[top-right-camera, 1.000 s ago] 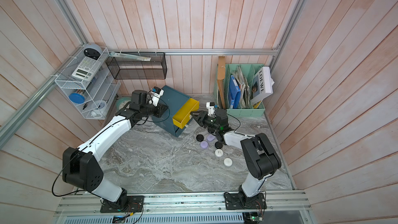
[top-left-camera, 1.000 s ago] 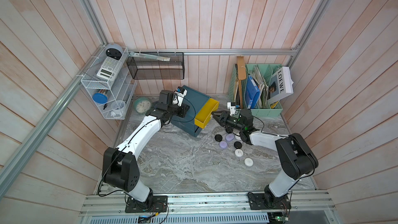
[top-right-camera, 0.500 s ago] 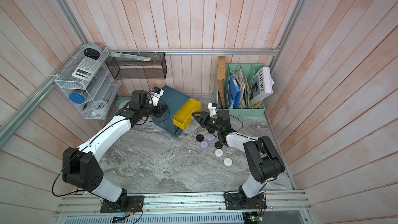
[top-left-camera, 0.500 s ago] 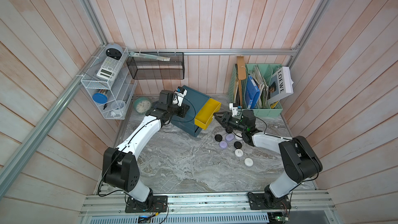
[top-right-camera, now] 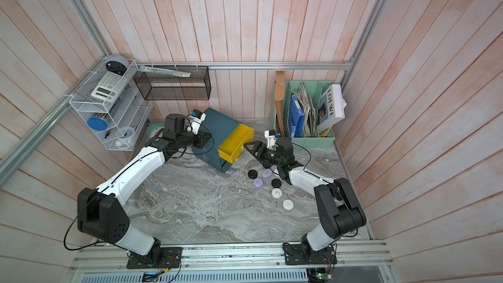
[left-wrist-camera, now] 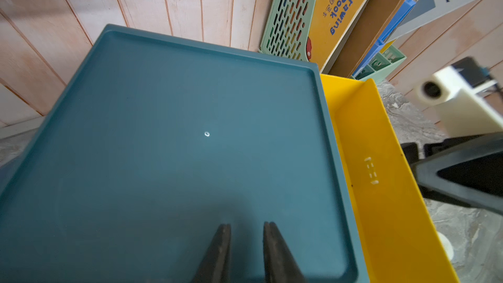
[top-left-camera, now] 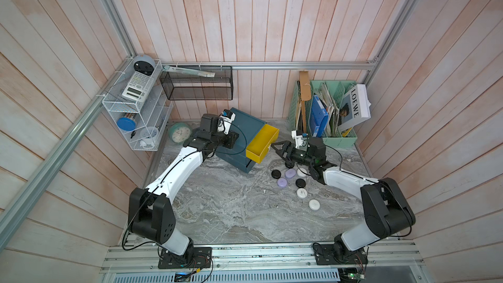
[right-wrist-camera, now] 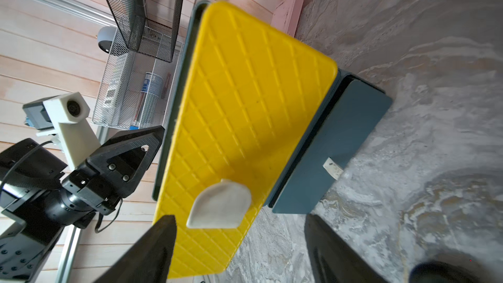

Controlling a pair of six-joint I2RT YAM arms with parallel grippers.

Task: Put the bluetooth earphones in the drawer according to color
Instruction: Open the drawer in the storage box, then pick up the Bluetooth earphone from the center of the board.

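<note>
We are only at the start: the yellow plastic drawer (top-left-camera: 261, 142) of the dark teal cube-shaped plastic cabinet (left-wrist-camera: 190, 132) is standing pulled out, and the part of its inside we are seeing is bare. The right tool (right-wrist-camera: 239, 219) is hanging wide open just short of the drawer's small white handle (right-wrist-camera: 219, 204), gripping nothing. The left tool (left-wrist-camera: 246, 225) is hovering over the cabinet's top, its fingers narrowly parted and empty. The small round puck-shaped bluetooth earphones (top-left-camera: 282, 183), black, white and lilac, are lying loose on the grey marbled surface (top-left-camera: 231, 208) just in front of and beneath the right tool, so we are judging all the sorting as left to do.
</note>
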